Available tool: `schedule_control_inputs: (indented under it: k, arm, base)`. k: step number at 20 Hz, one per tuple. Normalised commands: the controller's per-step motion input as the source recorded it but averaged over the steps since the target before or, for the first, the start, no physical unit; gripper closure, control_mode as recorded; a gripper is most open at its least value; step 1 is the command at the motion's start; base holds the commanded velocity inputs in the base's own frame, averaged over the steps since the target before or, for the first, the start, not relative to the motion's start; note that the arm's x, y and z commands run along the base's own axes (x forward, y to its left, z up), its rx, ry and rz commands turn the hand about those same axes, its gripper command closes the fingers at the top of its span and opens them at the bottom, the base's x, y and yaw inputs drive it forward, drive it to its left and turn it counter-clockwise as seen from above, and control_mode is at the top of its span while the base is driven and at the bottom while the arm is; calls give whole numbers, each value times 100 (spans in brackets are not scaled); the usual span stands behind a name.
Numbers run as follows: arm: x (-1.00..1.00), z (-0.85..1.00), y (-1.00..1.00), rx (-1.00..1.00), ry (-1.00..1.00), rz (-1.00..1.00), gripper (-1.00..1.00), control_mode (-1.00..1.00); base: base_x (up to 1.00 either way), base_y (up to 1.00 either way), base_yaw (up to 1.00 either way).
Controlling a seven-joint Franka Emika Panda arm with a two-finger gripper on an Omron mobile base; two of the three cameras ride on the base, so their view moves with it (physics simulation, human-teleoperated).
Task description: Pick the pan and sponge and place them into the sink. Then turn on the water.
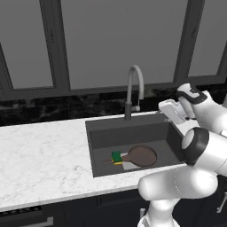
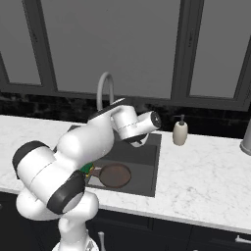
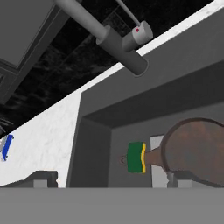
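The small round reddish-brown skillet is seen lying flat on the floor of the large dark grey rectangular sink, with the small green-and-yellow sponge block resting on its long thin handle. Both are thus judged to be placed already — the first part of the task appears done. The white arm's two-finger gripper is held above the basin with its fingers spread wide and nothing between them. Seen from the hand, the sponge lies just ahead of the gap between the fingertips, and the pan ahead of the right-hand fingertip, both well below. The tall curved grey faucet rises beyond the fingers, at the far rim, its small side lever being further ahead. No light-blue stream is seen falling from the spout, so the water is taken to be off. What is left, by this reading, is the last step: the lever must be reached and moved.
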Motion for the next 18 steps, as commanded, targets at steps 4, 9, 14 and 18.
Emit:
schedule_control_inputs:
  k: [4, 9, 14, 18]
  arm:
    - [35, -2, 0, 3, 0, 0, -100, -100]
    - [34, -13, 0, 2, 0, 0, -100, -100]
    - [22, -20, 0, 3, 0, 0, -100, -100]
    - [23, -17, 0, 5, 0, 0, -100, -100]
  base:
    - [0, 0, 0]
    - [0, 0, 0]
    - [0, 0, 0]
    - [0, 0, 0]
